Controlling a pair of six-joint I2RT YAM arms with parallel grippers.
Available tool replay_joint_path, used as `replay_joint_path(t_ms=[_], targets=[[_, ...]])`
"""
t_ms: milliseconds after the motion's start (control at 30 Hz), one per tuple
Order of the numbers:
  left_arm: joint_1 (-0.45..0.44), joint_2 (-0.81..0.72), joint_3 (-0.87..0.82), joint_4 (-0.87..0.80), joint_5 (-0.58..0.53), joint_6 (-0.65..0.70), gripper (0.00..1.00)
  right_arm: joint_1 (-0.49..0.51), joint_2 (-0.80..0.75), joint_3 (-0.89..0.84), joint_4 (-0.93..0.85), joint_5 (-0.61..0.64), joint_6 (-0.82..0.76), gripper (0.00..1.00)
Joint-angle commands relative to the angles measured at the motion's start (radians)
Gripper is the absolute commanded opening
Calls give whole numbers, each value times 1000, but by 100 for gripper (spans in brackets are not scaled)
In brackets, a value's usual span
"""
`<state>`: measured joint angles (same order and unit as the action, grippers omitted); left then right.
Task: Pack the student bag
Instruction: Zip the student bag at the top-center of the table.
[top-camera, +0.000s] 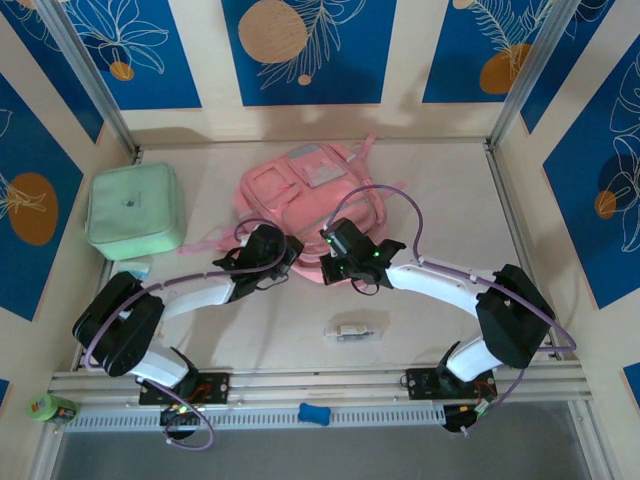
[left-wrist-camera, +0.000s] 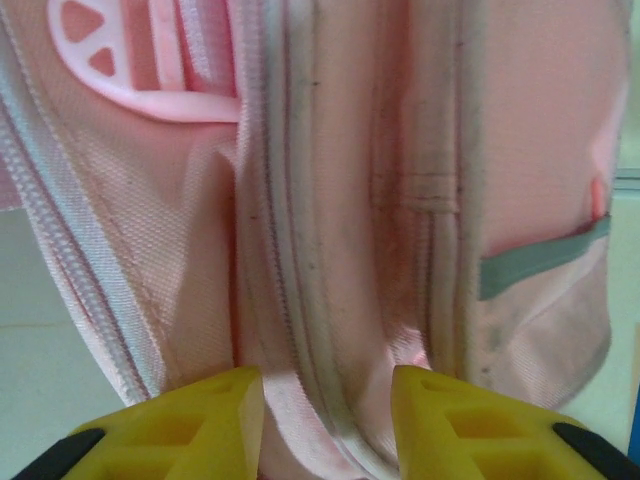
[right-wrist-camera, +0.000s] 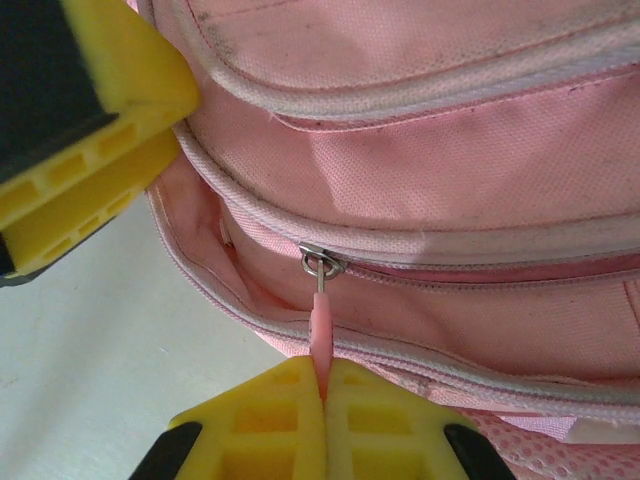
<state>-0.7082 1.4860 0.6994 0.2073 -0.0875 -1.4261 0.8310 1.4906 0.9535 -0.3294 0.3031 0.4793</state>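
Starting at the near edge of the worktop (top-camera: 440, 210): a little blue thing (top-camera: 313, 412) sat on the rail, with a green roll (top-camera: 50, 407) off at the near left corner. A bit further in, a small pale packet (top-camera: 352, 330) lay by itself, roughly mid-width.

Past that, both arms reached in to the near side of the student bag (top-camera: 305, 190). The right gripper (right-wrist-camera: 322, 420) was pinched tight on the pink zipper pull (right-wrist-camera: 320, 320), and the metal slider (right-wrist-camera: 322, 262) sat just above its fingertips on the bag's zip line. The left gripper (left-wrist-camera: 327, 420) sat just beside it, jaws apart, with a zippered ridge of the bag running up between the yellow fingers (left-wrist-camera: 210, 420).

The bag itself lay flat, front pockets up, stretching toward the middle of the far edge. A mint green case (top-camera: 135, 210) sat over by the left edge, apart from the bag.
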Motion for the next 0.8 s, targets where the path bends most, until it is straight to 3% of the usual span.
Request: replay_joint_path(t_ms=[0, 167, 500, 767], targets=[[-20, 29, 44, 26, -26, -22, 37, -3, 8, 13, 3, 6, 6, 0], [-30, 72, 86, 18, -53, -22, 30, -3, 21, 21, 5, 7, 12, 0], [-6, 30, 91, -13, -92, 78, 0, 0, 7, 32, -60, 99, -4, 0], [105, -129, 74, -201, -76, 216, 0, -2, -46, 10, -125, 186, -23, 0]])
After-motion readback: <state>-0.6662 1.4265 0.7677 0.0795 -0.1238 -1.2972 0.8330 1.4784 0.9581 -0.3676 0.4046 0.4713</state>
